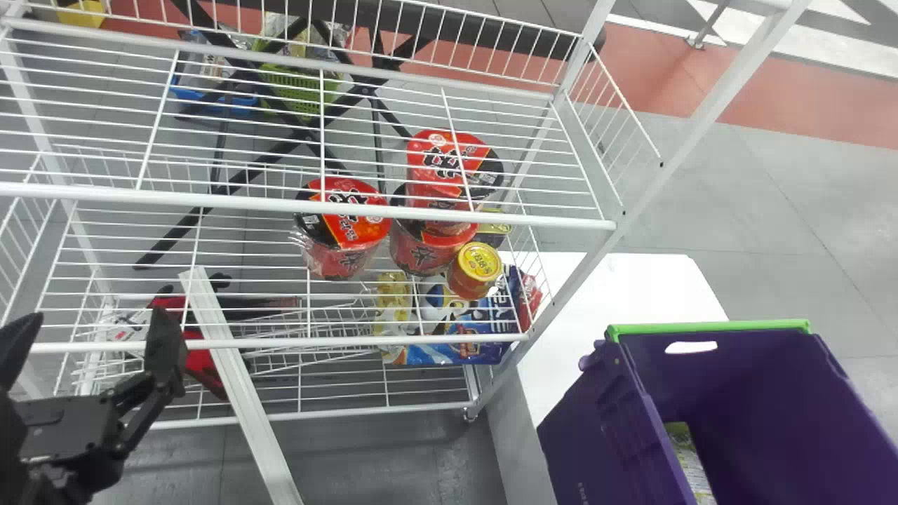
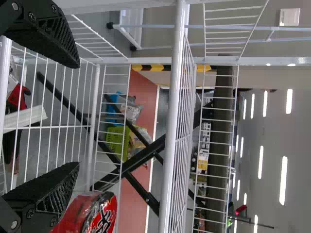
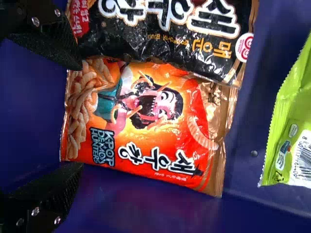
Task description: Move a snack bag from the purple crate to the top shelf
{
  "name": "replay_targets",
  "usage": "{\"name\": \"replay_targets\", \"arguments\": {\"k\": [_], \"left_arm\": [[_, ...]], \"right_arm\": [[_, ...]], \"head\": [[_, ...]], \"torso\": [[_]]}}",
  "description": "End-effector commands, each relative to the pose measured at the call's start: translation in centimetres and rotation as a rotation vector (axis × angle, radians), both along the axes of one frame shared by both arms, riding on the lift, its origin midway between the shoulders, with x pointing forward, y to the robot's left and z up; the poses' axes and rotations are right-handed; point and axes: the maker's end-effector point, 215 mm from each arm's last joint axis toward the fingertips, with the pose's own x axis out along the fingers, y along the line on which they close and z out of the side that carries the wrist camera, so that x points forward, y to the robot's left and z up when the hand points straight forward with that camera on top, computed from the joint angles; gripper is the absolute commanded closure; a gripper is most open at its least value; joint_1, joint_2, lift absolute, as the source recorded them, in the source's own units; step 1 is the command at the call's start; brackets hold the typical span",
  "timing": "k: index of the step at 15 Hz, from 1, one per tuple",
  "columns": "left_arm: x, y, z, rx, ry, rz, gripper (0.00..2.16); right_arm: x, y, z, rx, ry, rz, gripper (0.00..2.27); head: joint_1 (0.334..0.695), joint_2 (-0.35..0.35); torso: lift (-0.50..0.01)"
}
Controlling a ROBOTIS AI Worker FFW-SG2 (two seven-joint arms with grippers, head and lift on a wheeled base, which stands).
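At the left of the head view, in front of the wire rack, is the left gripper (image 1: 98,322), empty, its two fingers spread wide. Just beside it, a pale bar (image 1: 235,382) runs up at a slant. Behind the rack sit a blue basket (image 1: 242,102) and, to its right, a green basket (image 1: 295,90). Toward the middle, beneath the upper wire shelf (image 1: 316,205), three red noodle cups (image 1: 344,217) are grouped close together, with a yellow-lidded jar (image 1: 479,261) near their right side. Lower down is a blue packet (image 1: 456,344). Right of the rack, a white table (image 1: 631,287) lies alongside the purple crate (image 1: 758,379) with its green rim. Inside the crate, the right gripper (image 3: 75,116) is open, its fingers apart at one end of an orange snack bag (image 3: 146,116); whether they touch it, I cannot tell. A black snack bag (image 3: 165,43) overlaps the orange one's edge, and a green bag (image 3: 291,126) lies apart from both.
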Motion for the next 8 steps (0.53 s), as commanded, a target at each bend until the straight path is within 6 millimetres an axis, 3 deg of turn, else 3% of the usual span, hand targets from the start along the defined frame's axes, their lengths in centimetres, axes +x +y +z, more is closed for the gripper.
{"name": "replay_targets", "arguments": {"k": [1,8], "left_arm": [[0.0,0.0,0.0,0.0,0.0,0.001,0.1],[0.0,0.1,0.1,-0.002,-0.001,0.001,0.1]], "right_arm": [[0.0,0.0,-0.3,-0.013,-0.005,0.004,0.19],[0.6,0.1,-1.7,-0.052,-0.035,0.048,0.19]], "head": [[0.695,-0.35],[0.695,-0.35]], "torso": [[-0.457],[-0.457]]}}
